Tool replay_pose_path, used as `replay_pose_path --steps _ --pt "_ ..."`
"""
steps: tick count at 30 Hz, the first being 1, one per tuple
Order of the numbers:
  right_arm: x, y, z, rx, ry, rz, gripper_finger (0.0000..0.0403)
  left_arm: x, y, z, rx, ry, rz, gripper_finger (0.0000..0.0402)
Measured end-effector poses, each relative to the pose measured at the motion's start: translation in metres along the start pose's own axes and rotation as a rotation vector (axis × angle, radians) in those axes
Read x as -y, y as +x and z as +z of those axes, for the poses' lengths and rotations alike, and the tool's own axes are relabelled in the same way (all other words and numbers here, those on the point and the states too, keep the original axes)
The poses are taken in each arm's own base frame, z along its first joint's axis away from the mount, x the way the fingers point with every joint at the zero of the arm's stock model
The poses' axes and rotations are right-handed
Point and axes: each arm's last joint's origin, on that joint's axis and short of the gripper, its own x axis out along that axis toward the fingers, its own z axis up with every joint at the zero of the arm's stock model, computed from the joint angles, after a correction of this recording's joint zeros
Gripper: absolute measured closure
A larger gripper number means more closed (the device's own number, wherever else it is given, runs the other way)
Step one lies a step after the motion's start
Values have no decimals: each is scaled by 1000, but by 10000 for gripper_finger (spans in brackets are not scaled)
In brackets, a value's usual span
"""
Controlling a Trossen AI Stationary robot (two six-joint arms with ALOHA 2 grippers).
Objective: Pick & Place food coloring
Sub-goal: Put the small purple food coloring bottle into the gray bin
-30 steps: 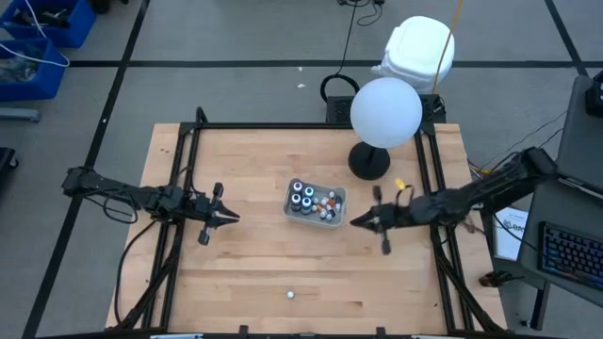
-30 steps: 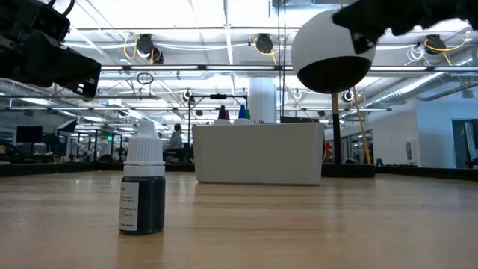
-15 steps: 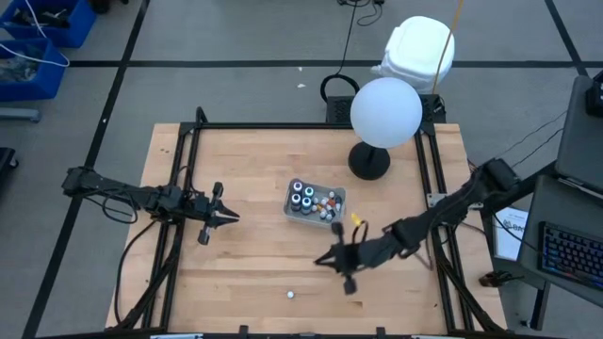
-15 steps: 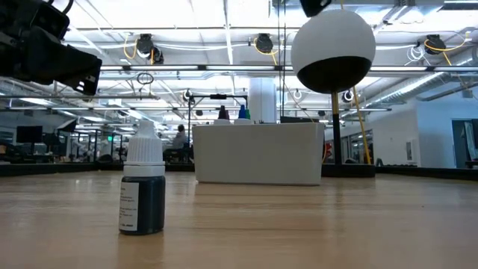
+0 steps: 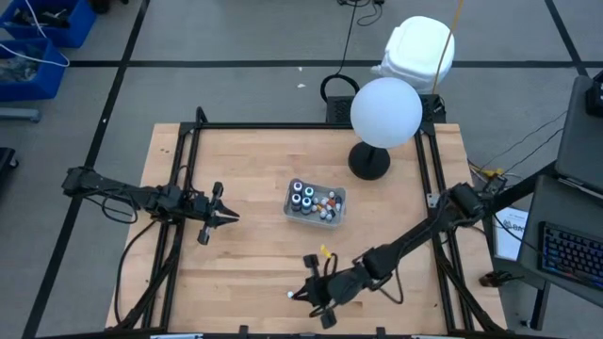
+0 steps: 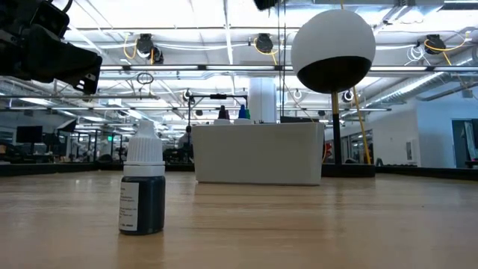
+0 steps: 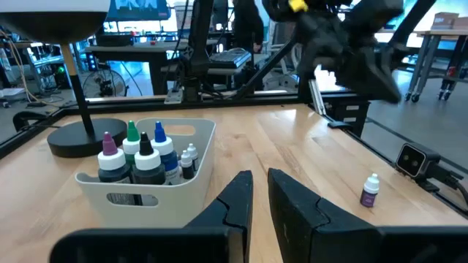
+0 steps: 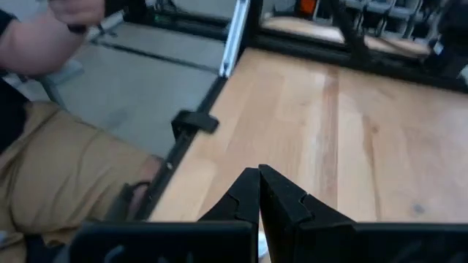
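Note:
One food coloring bottle (image 6: 142, 190), dark with a white cap, stands upright alone on its base near the table's near edge (image 5: 291, 294), also seen in the left wrist view (image 7: 371, 191). Several more bottles (image 7: 139, 157) stand in the grey tray (image 5: 316, 203) at the table's middle. My right gripper (image 5: 301, 297) is shut and hangs above the table just right of the lone bottle, touching nothing. In the low view only a dark part of that arm (image 6: 265, 4) shows, high above the bottle. My left gripper (image 5: 231, 217) waits slightly open, left of the tray.
A lamp with a white globe (image 5: 385, 111) on a black base (image 5: 368, 162) stands behind the tray at the far side. Black frame rails (image 5: 188, 151) run along the table's edges. A person in tan trousers (image 8: 66, 190) is beyond the near edge.
My right arm has swung from just right of the tray toward the table's near edge and leftward, ending over the lone bottle. The bottle and the tray have stayed where they were.

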Motion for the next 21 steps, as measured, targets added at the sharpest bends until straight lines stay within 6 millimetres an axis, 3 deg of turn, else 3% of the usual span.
replay_pose_path --steps 13,17,21 --pt "-5 28 -19 -48 64 -10 399 0 0 0 -3 0 0 350" --pt "-5 34 -26 -56 64 -15 365 0 0 0 -2 0 0 350" --pt "-4 41 -31 -45 60 -17 304 0 0 0 -2 -4 0 350"
